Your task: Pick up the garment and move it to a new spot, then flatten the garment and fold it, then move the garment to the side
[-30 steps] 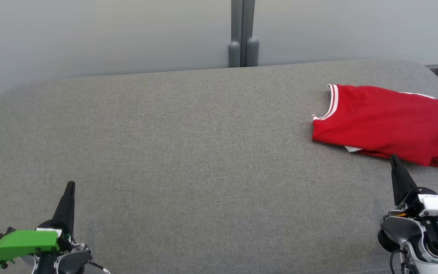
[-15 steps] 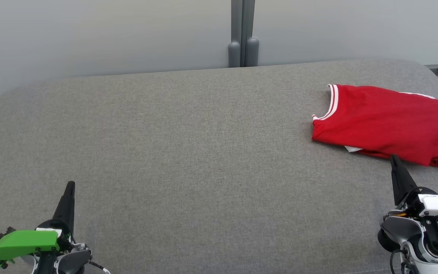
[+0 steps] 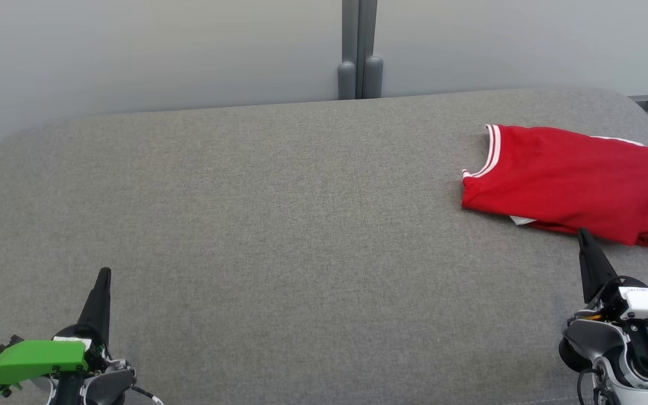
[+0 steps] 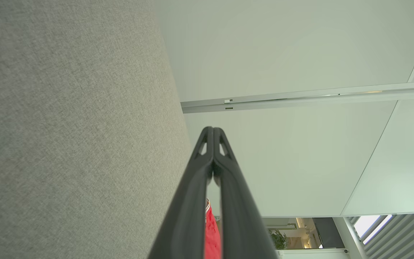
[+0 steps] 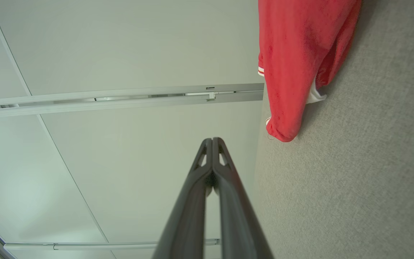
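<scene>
I am holding my left gripper (image 3: 103,274) at the near left of the gray padded surface (image 3: 279,214), jaws pressed together and empty. My right gripper (image 3: 582,234), jaws likewise together, is pointing toward the folded red garment (image 3: 568,180), which is lying at the far right, near its tip.

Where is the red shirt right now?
In the head view, the shirt lies on the right side of the grey surface, toward its far edge, just beyond the tip of the shut right gripper.
</scene>
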{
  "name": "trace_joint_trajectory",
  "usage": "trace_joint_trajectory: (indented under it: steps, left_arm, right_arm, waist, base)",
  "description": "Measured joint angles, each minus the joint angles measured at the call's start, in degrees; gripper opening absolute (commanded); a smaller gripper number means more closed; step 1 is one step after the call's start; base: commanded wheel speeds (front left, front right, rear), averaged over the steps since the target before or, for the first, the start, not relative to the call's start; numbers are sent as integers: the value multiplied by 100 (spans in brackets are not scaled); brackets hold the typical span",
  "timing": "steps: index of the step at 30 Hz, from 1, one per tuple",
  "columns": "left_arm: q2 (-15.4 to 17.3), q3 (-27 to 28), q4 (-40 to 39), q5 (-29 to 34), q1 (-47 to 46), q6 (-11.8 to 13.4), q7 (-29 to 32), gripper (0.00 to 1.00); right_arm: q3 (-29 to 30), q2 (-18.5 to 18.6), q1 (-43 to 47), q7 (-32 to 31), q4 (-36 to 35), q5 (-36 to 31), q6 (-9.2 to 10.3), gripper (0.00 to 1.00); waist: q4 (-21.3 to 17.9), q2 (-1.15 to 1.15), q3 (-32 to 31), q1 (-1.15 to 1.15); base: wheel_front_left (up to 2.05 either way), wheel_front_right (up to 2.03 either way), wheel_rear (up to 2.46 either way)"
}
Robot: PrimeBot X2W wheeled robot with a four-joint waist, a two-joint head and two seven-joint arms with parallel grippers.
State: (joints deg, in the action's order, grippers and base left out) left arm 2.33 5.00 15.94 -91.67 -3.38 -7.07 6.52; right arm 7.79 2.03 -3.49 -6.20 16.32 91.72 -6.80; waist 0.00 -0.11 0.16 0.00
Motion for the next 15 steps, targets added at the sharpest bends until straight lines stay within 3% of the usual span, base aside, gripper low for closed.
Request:
trace_joint_trajectory:
  steps: [15]
  left_arm:
    - [0, 0, -1, 0, 0, 1, -1, 0]
  right_arm:
    - [0, 0, 0, 0, -10, 1, 0, 0]
  waist:
    - [0, 0, 0, 0]
  base:
    - [0, 0, 0]
